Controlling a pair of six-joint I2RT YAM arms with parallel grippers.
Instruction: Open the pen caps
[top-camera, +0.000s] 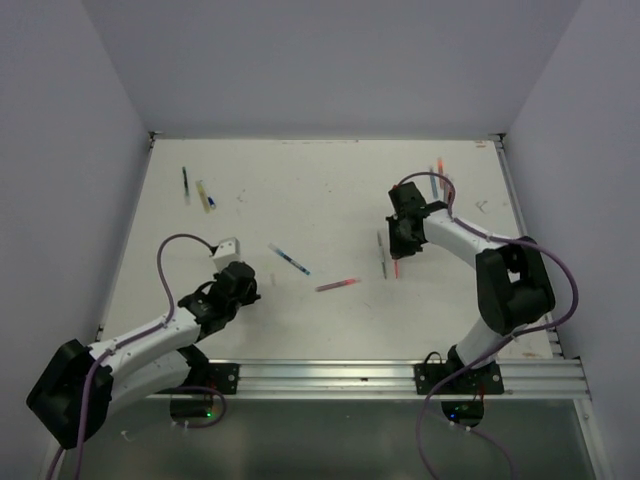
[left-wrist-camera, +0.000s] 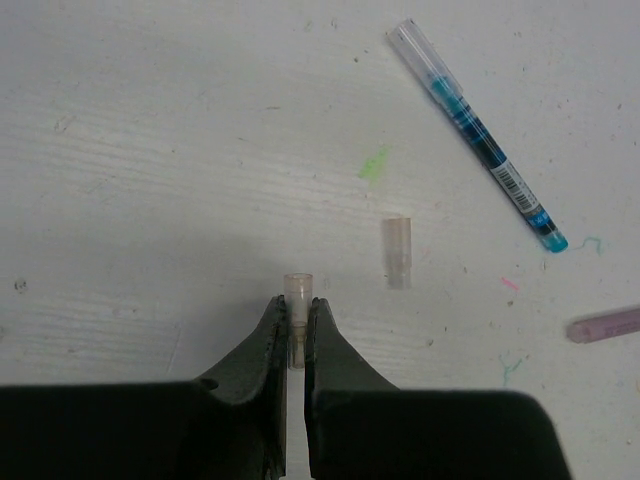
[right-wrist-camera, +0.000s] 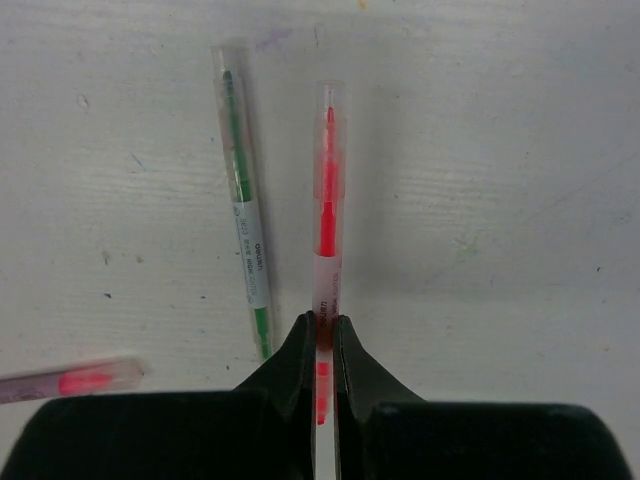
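Note:
In the left wrist view my left gripper is shut on a small clear pen cap, whose top pokes out beyond the fingertips just above the table. A second clear cap lies loose on the table to its right. In the right wrist view my right gripper is shut on the barrel of a red pen that points away from me, with a clear end over its red tip. From above, the left gripper is at the near left and the right gripper at the middle right.
A blue pen lies beyond the loose cap, a pink pen at the right edge. A green pen lies alongside the red one, and the same pink pen near left. More pens lie at far left and far right.

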